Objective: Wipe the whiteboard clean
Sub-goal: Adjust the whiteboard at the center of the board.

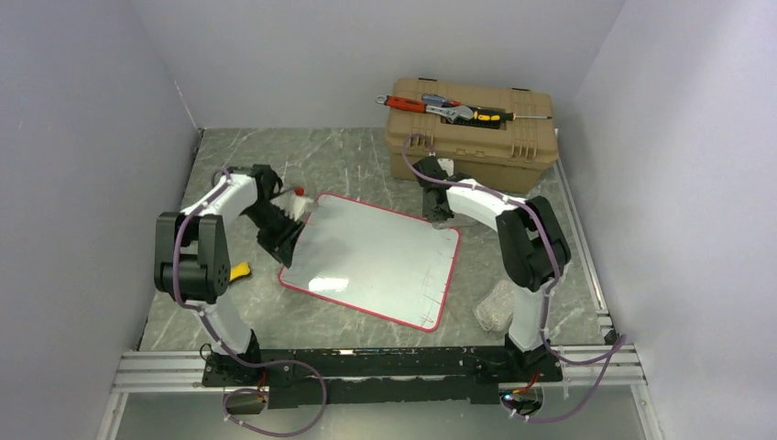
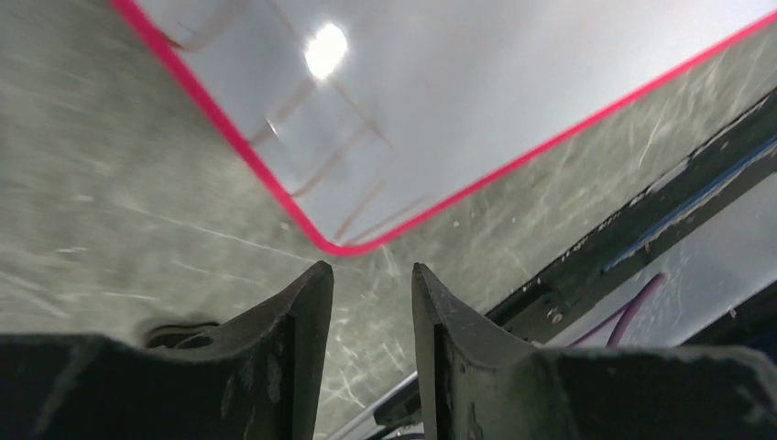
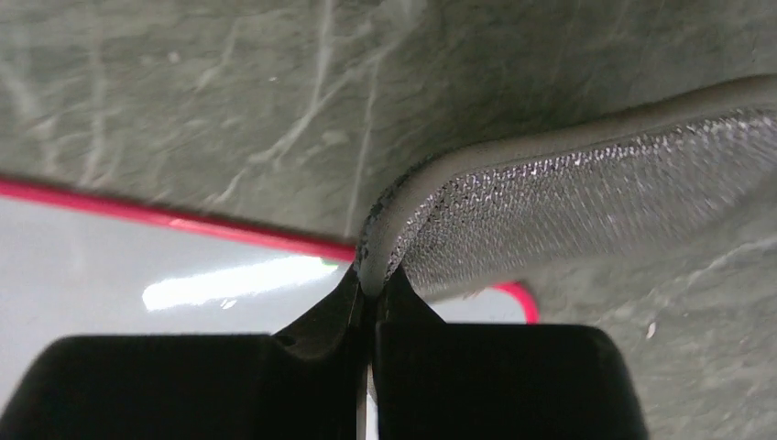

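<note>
Across the middle of the top view, find the whiteboard (image 1: 371, 257) lying flat on the grey marbled table (image 1: 348, 156), long axis set left to right and dipping a little toward the lower right of the frame. Just above its upper right corner, spot the right gripper (image 1: 438, 209), pressed together on the folded rim of a grey mesh cloth (image 3: 586, 192), directly over the board's red edge in the right wrist view. Over at the board's left short edge, note the left gripper (image 1: 291, 223), spread apart and holding nothing, with table and a board corner beyond it in its own view. Near that corner, make out thin pen strokes (image 2: 331, 166); from above, seemingly other faint marks by the lower right corner, though too pale there to swear to. Judged from this, worth placing the strokes along the left short edge, with the others straight down the frame from the cloth, along the right short edge, toward the arm bases. Those others nearer the right arm by far, and cloth already pinched there, so likely calls for a wipe drawn downward along that edge, pressed flat, with care not to shove the board askew
</note>
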